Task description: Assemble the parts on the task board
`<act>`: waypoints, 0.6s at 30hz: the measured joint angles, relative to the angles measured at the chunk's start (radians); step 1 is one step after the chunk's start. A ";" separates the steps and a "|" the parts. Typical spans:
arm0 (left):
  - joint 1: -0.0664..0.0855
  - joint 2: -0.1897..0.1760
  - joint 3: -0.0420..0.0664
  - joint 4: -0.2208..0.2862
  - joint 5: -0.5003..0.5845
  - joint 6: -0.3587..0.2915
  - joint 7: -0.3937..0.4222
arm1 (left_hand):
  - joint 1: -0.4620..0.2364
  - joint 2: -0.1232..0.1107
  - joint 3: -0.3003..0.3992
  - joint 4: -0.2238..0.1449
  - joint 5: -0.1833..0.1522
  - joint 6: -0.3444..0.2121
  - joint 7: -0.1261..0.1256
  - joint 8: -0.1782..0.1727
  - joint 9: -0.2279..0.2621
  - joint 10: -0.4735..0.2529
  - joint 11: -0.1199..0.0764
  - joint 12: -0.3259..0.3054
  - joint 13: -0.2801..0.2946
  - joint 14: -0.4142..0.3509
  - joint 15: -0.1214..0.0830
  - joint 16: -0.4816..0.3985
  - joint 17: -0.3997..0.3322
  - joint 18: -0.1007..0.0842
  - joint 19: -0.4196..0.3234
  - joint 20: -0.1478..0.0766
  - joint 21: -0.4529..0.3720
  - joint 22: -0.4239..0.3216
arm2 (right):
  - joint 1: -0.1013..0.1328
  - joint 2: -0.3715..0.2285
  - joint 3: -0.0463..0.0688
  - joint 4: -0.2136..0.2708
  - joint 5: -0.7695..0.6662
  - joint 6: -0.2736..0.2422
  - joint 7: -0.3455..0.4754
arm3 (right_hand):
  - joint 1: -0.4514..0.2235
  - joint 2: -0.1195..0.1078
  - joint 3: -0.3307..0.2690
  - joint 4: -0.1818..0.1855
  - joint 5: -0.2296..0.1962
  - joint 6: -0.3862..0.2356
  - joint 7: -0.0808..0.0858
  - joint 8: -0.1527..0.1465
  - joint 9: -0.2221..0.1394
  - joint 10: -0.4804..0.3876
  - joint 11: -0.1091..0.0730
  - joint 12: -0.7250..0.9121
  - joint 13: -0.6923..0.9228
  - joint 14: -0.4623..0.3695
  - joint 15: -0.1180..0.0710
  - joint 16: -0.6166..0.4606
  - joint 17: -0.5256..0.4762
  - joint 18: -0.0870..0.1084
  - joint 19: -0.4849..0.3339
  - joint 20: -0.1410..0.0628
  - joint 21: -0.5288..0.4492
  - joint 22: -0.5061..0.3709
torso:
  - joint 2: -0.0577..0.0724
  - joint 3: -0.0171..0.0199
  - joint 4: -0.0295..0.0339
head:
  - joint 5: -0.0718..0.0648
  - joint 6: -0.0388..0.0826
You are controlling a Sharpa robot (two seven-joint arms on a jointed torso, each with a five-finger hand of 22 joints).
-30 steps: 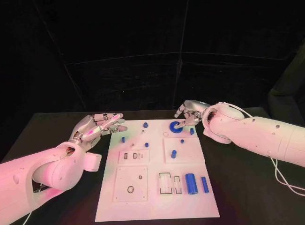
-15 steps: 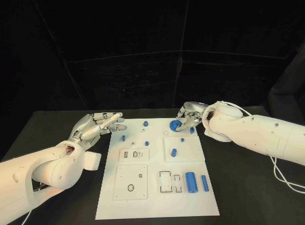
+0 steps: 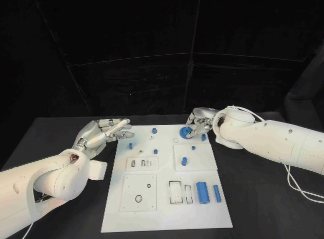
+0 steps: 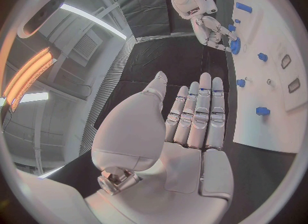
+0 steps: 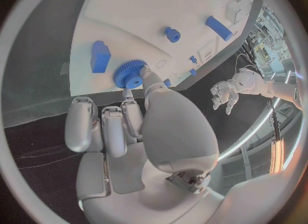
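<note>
My right hand (image 3: 200,121) is touching the blue gear (image 3: 185,132) on the board; left hand (image 3: 103,132) stays spread, idle. Gear placement next.

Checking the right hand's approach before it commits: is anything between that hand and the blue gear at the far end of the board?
Nothing visible. The right hand is already at the blue gear, a fingertip touching its toothed rim, on the task board.

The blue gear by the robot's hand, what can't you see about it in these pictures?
- Head view: right hand covers part of the blue gear; whether it sits on a peg is hidden.
- Right wrist view: a fingertip touches the gear; the grip is unclear.
- Left wrist view: gear too small.
</note>
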 measured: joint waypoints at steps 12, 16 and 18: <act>0.000 0.001 0.000 -0.001 0.000 0.003 -0.005 | -0.004 0.004 0.000 0.000 0.000 0.000 0.000 0.000 0.000 0.000 0.000 0.000 0.000 0.000 0.000 0.000 0.001 0.000 0.000 0.000 0.000 -0.001 | -0.002 0.010 -0.001 0.002 -0.043 -0.017 -0.005 | 0.025 0.033 0.055 -0.024 -0.060 0.078 -0.016 0.033 0.004 0.046 -0.021 0.067 0.000 0.001 -0.007 0.004 0.000 0.000 0.018 -0.010 0.016 0.028 | 0.000 0.0001 0.0000 | -0.002 -0.002; 0.000 0.001 0.000 -0.001 0.000 0.005 -0.008 | -0.004 0.004 0.000 0.000 0.000 0.000 0.000 0.000 0.000 0.000 0.000 0.000 0.000 0.000 0.000 0.000 0.001 0.000 0.000 0.000 0.000 -0.001 | -0.002 0.010 -0.001 0.011 -0.070 -0.028 -0.012 | 0.033 0.041 0.083 -0.041 -0.063 0.088 -0.016 0.040 0.001 0.048 -0.023 0.079 0.000 0.004 -0.011 0.008 0.000 0.000 0.024 -0.016 0.020 0.037 | 0.000 0.0001 0.0000 | -0.002 -0.003; 0.000 0.001 0.000 -0.001 0.000 0.007 -0.010 | -0.004 0.004 0.000 0.000 0.000 0.000 0.000 0.000 0.000 0.000 0.000 0.000 0.000 0.000 0.000 0.000 0.001 0.000 0.000 0.000 0.000 -0.001 | -0.002 0.010 -0.001 0.019 -0.086 -0.035 -0.014 | 0.037 0.045 0.102 -0.051 -0.060 0.090 -0.014 0.040 0.000 0.050 -0.025 0.079 0.000 0.002 -0.017 0.008 0.000 0.000 0.027 -0.019 0.020 0.041 | 0.000 0.0002 0.0000 | -0.002 -0.003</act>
